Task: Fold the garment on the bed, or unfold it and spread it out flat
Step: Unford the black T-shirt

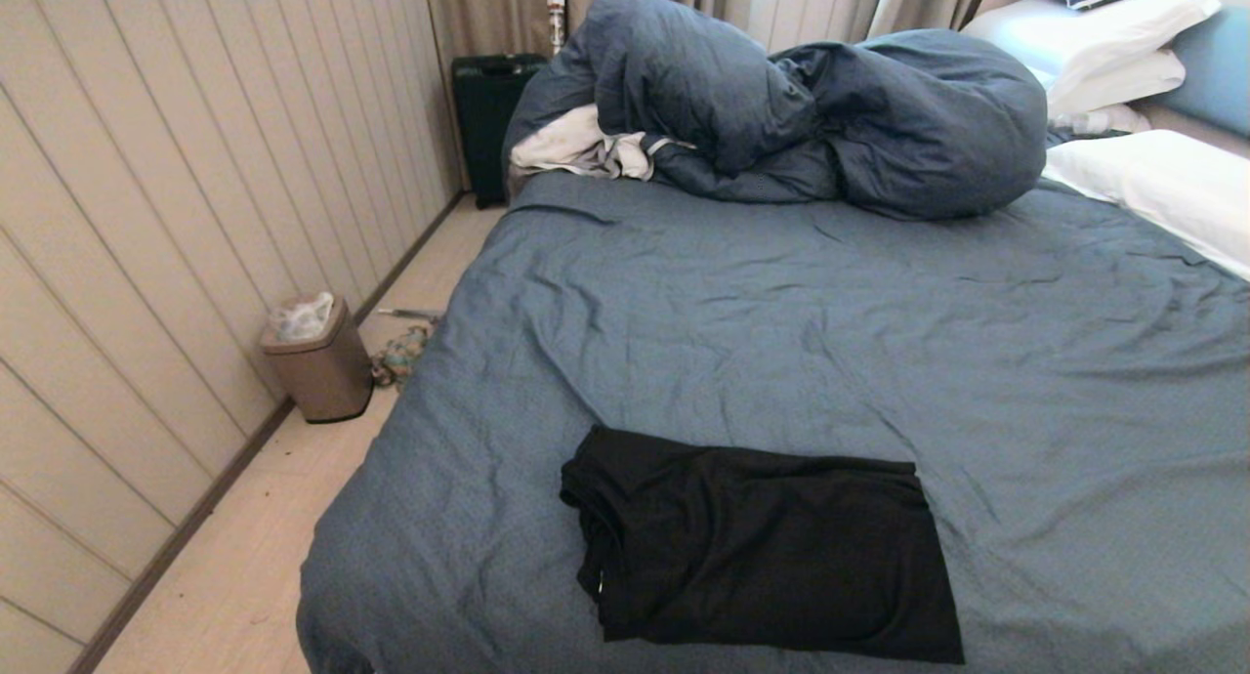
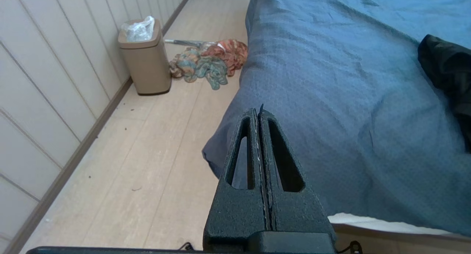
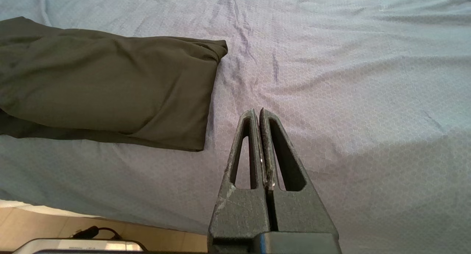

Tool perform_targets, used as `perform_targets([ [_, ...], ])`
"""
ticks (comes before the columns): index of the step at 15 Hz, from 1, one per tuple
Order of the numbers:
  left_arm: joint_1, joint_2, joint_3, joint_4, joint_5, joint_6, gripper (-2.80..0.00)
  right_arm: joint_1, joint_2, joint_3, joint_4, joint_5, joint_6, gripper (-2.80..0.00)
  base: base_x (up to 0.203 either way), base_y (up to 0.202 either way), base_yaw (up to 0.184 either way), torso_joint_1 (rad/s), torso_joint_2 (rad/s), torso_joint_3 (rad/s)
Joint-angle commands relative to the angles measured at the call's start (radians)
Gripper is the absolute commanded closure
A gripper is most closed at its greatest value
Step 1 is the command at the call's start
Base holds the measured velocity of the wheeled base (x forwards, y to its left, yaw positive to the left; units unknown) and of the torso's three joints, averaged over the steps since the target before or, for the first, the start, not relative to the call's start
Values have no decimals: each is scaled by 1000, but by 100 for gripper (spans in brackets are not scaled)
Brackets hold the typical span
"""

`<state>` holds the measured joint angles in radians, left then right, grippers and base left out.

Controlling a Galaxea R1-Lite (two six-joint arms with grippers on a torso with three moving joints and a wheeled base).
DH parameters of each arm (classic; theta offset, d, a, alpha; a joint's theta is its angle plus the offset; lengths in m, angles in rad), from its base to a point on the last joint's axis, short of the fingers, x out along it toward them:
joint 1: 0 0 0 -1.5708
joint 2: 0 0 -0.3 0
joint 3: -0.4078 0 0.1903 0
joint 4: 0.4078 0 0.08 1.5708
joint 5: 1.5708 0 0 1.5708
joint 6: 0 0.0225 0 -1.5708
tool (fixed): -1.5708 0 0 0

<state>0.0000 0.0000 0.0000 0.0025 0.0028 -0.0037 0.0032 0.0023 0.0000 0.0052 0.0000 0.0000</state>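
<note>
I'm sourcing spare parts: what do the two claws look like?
Both match: the left claw and right claw are matte black, grainy-textured tapering wedges, each finger pierced by a long triangular slot. The right one shows pale scuffs along its edges.

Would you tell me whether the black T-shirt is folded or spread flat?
Folded: the T-shirt lies as a compact rectangle with layered edges.

Black garment (image 1: 771,557) on the bed's slate-blue sheet (image 1: 830,313); matching blue duvet (image 1: 830,117), white pillows (image 1: 1152,181), tan bin (image 1: 317,361).
</note>
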Motion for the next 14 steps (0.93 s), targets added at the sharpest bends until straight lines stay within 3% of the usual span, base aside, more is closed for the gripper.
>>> perform_targets([
  [1,0,2,0,1,0,-2,0,0,1,0,1,1,-2,0,0,0,0,0,0,0],
  [8,0,2,0,1,0,-4,0,0,4,-32,12,0,-22,0,0,0,0,0,0,0],
  [11,0,2,0,1,0,-4,0,0,110,-267,102,28,-20,0,0,0,0,0,0,0],
  [14,0,2,0,1,0,-4,0,1,393,-507,145,103,27,0,0,0,0,0,0,0],
])
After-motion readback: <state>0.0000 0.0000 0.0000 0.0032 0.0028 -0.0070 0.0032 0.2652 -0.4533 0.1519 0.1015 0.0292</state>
